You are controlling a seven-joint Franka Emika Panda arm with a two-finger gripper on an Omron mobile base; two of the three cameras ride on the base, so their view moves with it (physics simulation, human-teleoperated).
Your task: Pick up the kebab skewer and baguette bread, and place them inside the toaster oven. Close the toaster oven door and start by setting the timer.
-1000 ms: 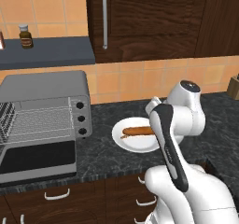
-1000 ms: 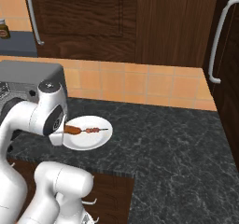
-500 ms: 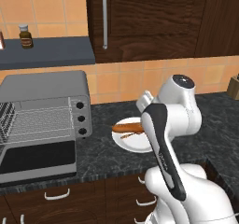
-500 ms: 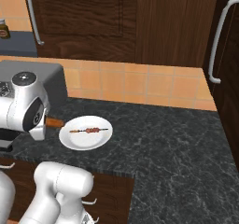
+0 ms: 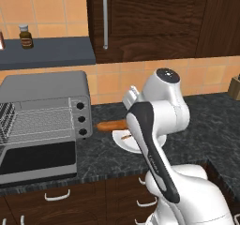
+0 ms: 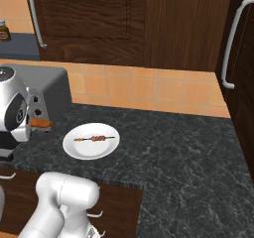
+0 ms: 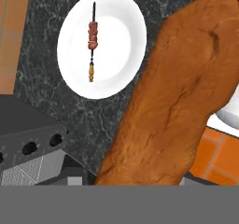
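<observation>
One toaster oven (image 5: pixel 44 121), a grey metal box with wire racks and three black knobs down its right side, stands at the left of the dark counter (image 6: pixel 178 148); its dark glass door (image 5: pixel 37 159) hangs open, hinged at the bottom edge. Just right of the knobs, the baguette bread (image 5: pixel 111 125) is lifted clear of the counter, an orange-brown loaf with a cracked crust and rounded ends, its long axis running left to right, one end pointing at the oven. The gripper (image 5: pixel 132 121) is clenched on its middle, the fingers themselves hidden. Further right, the kebab skewer (image 6: pixel 95 139) lies flat on the white plate (image 6: pixel 74 150), also pointing left to right.
</observation>
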